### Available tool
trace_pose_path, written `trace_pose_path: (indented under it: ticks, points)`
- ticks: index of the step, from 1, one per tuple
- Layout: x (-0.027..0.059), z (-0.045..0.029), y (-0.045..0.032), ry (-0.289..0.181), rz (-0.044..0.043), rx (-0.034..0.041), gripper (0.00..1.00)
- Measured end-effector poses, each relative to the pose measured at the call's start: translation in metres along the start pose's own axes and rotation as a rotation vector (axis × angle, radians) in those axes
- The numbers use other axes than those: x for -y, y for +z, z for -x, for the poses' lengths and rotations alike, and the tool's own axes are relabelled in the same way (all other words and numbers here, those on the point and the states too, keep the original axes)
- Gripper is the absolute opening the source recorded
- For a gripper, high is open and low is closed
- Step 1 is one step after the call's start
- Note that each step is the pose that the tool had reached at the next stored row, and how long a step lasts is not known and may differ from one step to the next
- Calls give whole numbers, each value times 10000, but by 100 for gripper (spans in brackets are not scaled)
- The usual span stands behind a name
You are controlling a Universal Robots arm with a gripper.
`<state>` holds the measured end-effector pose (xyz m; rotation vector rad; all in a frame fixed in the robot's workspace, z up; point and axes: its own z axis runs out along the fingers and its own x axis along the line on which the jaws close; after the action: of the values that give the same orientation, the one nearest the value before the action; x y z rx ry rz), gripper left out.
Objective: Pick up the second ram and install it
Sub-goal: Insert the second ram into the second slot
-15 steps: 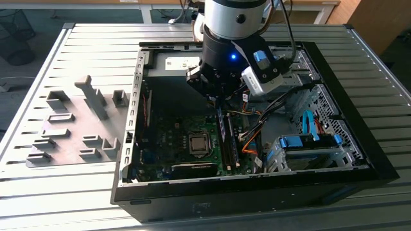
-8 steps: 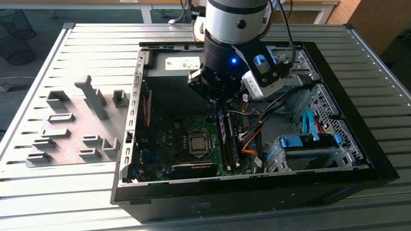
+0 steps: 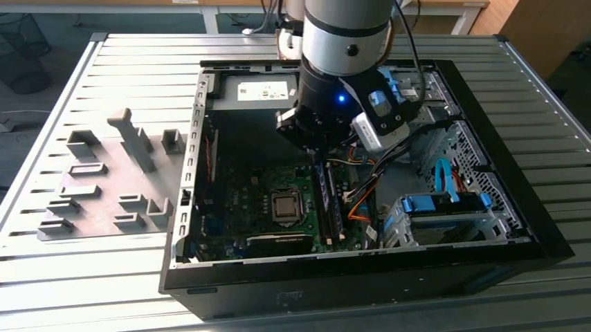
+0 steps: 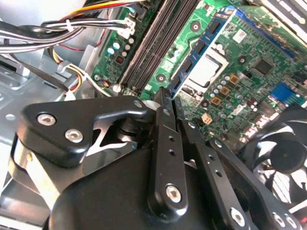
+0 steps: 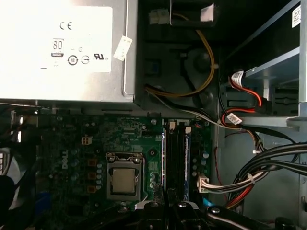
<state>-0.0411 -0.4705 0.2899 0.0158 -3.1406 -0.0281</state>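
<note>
Two black metal fingers (image 4: 163, 103) of the claw (image 4: 170, 98) stand pressed narrow together, gripping the second ram (image 3: 330, 207), a long dark strip seated upright in its slot at five o'clock from the square processor socket (image 3: 285, 205). Steel case walls (image 3: 196, 138) and bundled cables (image 3: 365, 200) crowd it; grey plastic holder blocks (image 3: 111, 180) sit on the ribbed table (image 3: 55, 277).

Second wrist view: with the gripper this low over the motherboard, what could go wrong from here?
1. The gripper sits close above the memory slots. If it is slightly off line, a downward push could land on a slot edge instead of in a slot.
2. The cable bundle runs right beside those slots and might snag on the gripper's linkage.
</note>
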Motion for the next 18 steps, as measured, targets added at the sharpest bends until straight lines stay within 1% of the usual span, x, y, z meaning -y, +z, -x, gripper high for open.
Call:
trace_pose_path:
  ticks: [11,12,18]
  points:
    - [4,8,196,2,-1,0,14]
    - [4,9,208,2,1,0,14]
    - [4,12,214,2,1,1,14]
